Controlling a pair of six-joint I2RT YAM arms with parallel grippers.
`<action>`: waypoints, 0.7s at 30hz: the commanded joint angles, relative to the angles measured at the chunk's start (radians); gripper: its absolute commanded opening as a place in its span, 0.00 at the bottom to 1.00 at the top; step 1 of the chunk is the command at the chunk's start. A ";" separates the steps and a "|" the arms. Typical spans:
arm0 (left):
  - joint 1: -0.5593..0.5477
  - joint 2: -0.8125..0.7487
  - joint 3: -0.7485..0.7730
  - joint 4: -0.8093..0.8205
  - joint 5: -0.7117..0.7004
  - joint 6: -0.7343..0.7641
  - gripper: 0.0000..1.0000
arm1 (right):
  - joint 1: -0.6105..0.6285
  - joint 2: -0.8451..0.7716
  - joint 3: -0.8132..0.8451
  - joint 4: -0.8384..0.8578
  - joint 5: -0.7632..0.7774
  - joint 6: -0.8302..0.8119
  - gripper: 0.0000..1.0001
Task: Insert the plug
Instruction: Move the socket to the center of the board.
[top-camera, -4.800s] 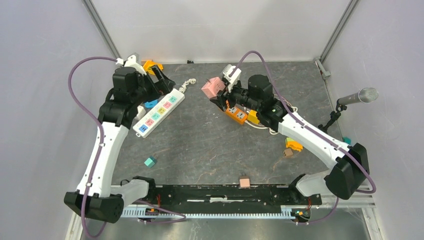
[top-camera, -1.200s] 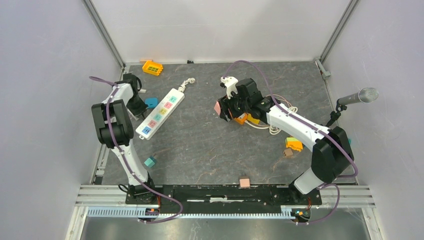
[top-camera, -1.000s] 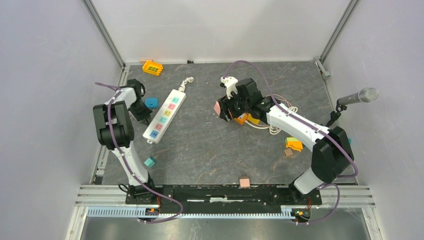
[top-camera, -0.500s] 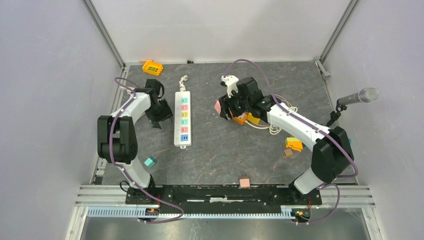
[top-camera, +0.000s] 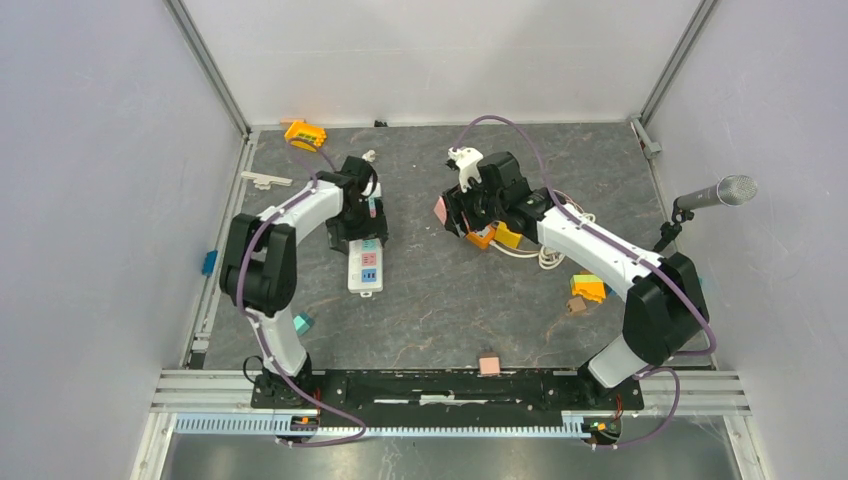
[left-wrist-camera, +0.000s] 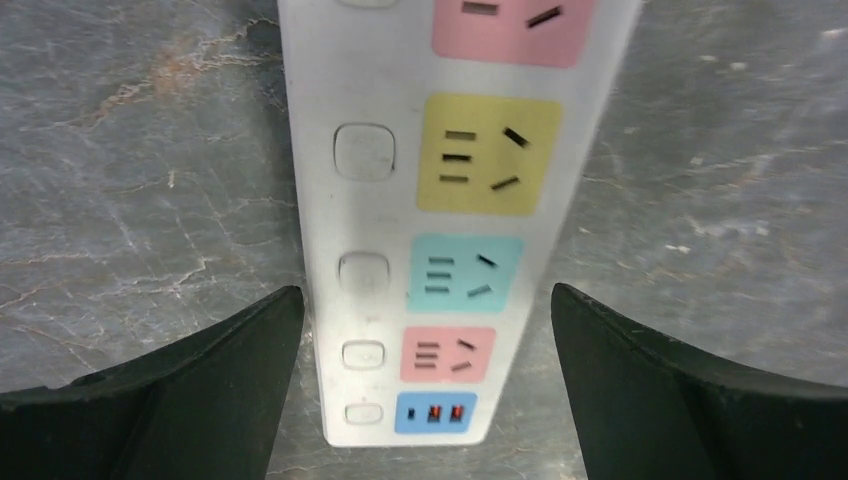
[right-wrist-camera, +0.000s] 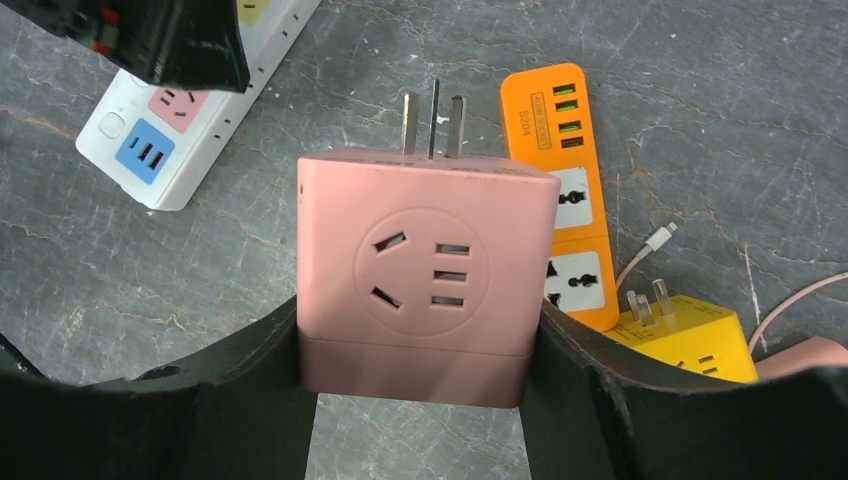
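My right gripper (right-wrist-camera: 420, 335) is clamped on the pink cube-shaped plug adapter (right-wrist-camera: 425, 270), its three metal prongs pointing away from me and well apart from any socket. My left gripper (left-wrist-camera: 428, 300) stands wide apart, straddling the white power strip with coloured sockets (left-wrist-camera: 380, 210); I cannot tell whether the fingers touch it, and its far end is cut off. Beyond the plug lie an orange socket block (right-wrist-camera: 565, 200) and a yellow adapter (right-wrist-camera: 690, 340), partly hidden behind my finger.
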 joint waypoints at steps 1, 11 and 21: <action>-0.021 0.084 0.043 -0.025 -0.079 0.046 1.00 | -0.010 -0.054 0.022 0.031 0.006 0.008 0.00; -0.064 0.107 0.063 -0.082 0.002 -0.042 0.74 | -0.019 -0.096 -0.007 0.027 0.006 0.006 0.00; -0.271 0.005 -0.020 -0.178 0.093 -0.219 0.64 | -0.024 -0.160 -0.077 0.068 -0.017 0.032 0.00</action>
